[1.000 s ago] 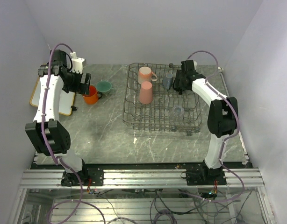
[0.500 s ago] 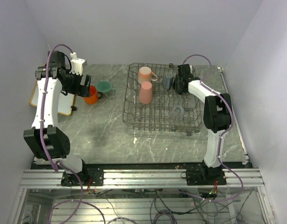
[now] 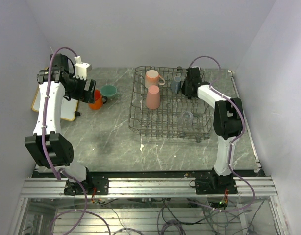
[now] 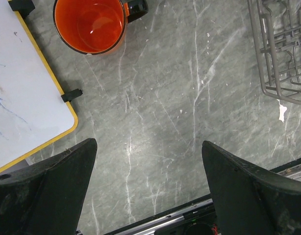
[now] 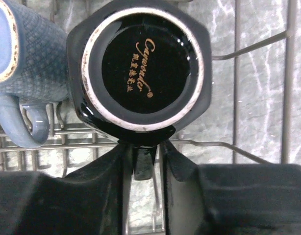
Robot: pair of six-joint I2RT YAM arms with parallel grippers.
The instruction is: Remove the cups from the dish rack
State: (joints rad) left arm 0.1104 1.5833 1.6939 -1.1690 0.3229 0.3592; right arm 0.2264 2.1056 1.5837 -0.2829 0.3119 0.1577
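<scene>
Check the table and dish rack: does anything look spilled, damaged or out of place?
Nothing is spilled or broken. One oddity: a small white fleck on the table just off the near left corner of the dish rack; scrap or chipped surface, I cannot tell. The black mug stands upside down, normal for draining.

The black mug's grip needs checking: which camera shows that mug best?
Right wrist: the black mug fills the frame, upturned, handle between the right gripper's fingers. Top external shows only a dark shape under that gripper; left wrist misses it.
</scene>
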